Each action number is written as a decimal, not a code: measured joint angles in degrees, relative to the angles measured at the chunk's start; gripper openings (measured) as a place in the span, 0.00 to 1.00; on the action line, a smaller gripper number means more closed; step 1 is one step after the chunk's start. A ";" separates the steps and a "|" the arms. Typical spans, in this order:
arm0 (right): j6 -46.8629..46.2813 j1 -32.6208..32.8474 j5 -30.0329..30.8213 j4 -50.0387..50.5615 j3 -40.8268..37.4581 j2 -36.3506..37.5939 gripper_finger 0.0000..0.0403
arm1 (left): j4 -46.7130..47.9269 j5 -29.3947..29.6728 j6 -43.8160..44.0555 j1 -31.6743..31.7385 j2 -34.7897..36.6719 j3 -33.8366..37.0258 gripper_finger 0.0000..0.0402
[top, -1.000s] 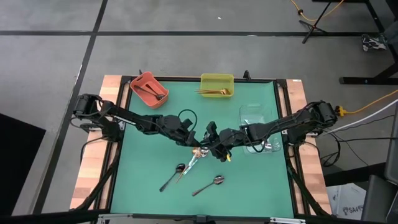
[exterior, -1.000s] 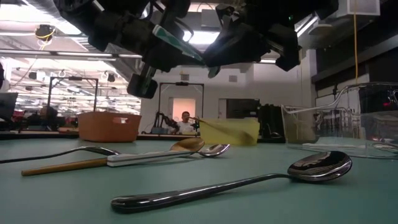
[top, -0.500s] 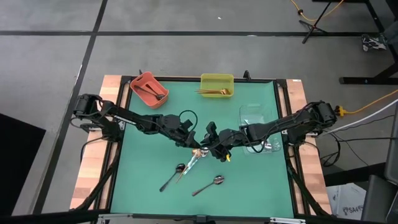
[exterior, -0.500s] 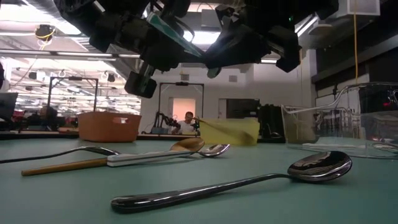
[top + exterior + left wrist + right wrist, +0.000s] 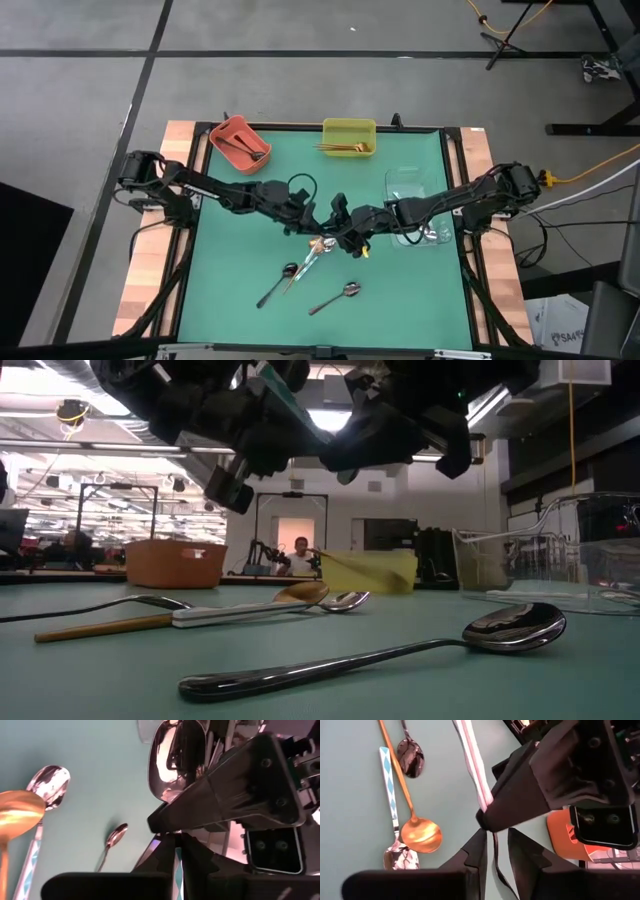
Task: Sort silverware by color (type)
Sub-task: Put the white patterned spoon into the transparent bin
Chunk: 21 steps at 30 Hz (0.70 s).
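Over the middle of the green mat (image 5: 230,260), the left gripper (image 5: 318,236) and right gripper (image 5: 346,238) meet tip to tip, the left pinched narrowly on one silver spoon (image 5: 177,760), the right still part open around it; from overhead that spoon is all but lost under the dark fingers. The left wrist view shows its shiny bowl half hidden behind the right arm's fingers, with a patterned handle between the left arm's own. From table height both grippers are cut off at the frame's top. Just below centre of the overhead frame lie a gold spoon (image 5: 421,834) and a spoon with a blue-and-white diamond handle (image 5: 390,785), side by side, their bowls touching or nearly so. A dark spoon (image 5: 275,286) and another spoon (image 5: 336,297) lie lower on the mat. At upper left an orange bin (image 5: 222,135) holds dark pieces; the yellow bin (image 5: 349,125) at top centre holds gold ones, too small to count. A clear bin (image 5: 400,180) at right is partly covered by the right arm
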State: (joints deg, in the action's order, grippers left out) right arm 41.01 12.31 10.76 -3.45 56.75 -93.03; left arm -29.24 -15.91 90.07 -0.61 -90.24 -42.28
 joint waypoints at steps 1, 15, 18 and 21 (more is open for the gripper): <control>0.00 -0.01 0.01 -0.09 0.00 0.00 0.17 | -0.47 0.09 0.20 0.15 0.00 0.00 0.04; -0.02 -0.01 -0.02 0.23 -0.02 0.00 0.02 | -0.85 0.97 2.85 0.81 0.00 0.00 0.06; -0.02 -0.01 -0.03 0.21 -0.02 0.00 0.02 | -0.83 1.00 2.82 0.81 0.01 0.00 0.06; -0.04 -0.01 -0.21 0.19 -0.02 0.00 0.03 | -0.83 1.01 2.79 0.81 0.00 0.00 0.07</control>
State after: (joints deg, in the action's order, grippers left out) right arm 40.97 12.29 10.56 -3.27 56.73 -93.03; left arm -30.07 -14.90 92.86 0.21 -90.24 -42.28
